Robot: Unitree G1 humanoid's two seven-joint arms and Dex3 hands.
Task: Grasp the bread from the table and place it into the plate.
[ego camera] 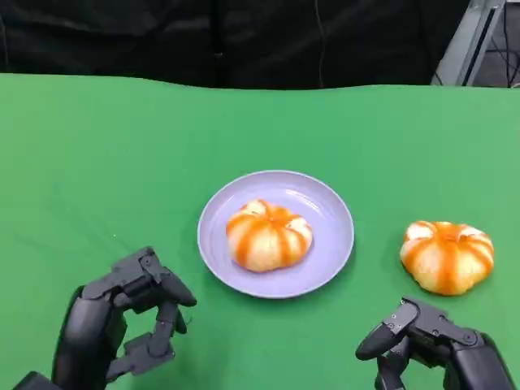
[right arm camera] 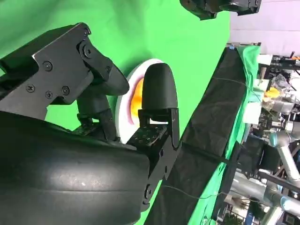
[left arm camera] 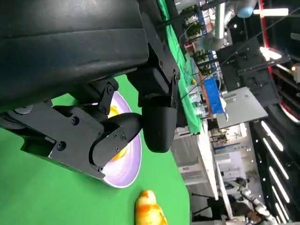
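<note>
Behind the green table (ego camera: 97, 146), a black curtain (ego camera: 244, 41).

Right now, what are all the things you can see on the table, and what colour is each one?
bread on the plate: one, orange and cream striped bun, in the middle of the plate.
bread on the table: one, same orange and cream bun, on the cloth to the right of the plate, apart from it.
plate: one, pale purple, round, middle of the table.
table: one, covered in green cloth, with black drapes behind it.
left hand: one, black, low at the left near edge, fingers curled in, holding nothing.
right hand: one, black, at the right near edge, just in front of the bread on the table, not touching it.
</note>
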